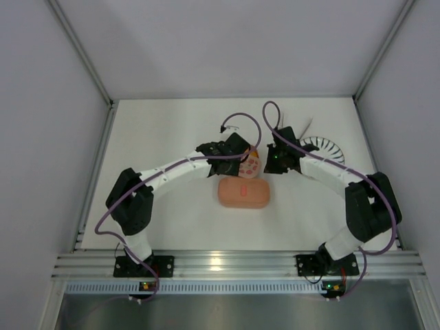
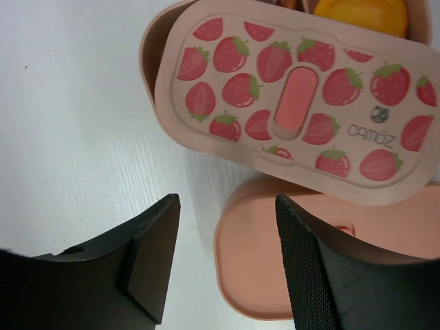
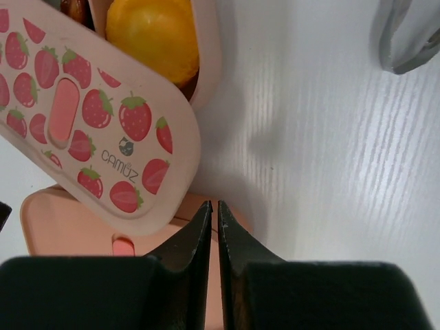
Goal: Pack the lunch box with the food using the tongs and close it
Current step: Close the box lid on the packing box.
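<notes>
The strawberry lid isn't seated. It lies skewed across the food tray mid-table, with its long axis running 10 to 4 o'clock in the left wrist view. The orange piece peeks out past its 1 o'clock edge. The lid is smooth pink plastic with rounded corners and an oval tab in the middle (looks slippery to pinch, just my guess).

Right at its 6 o'clock sits the other pink box, plain and closed as far as I can tell.

From the left gripper the lid is close by at 12 to 1 o'clock, and the jaws stand apart with nothing between them. The right gripper has the lid at 10 o'clock, with its fingers pressed together and empty.

From above, both grippers flank the lid, so I'd say either could nudge it square. The white table is faintly grained.
</notes>
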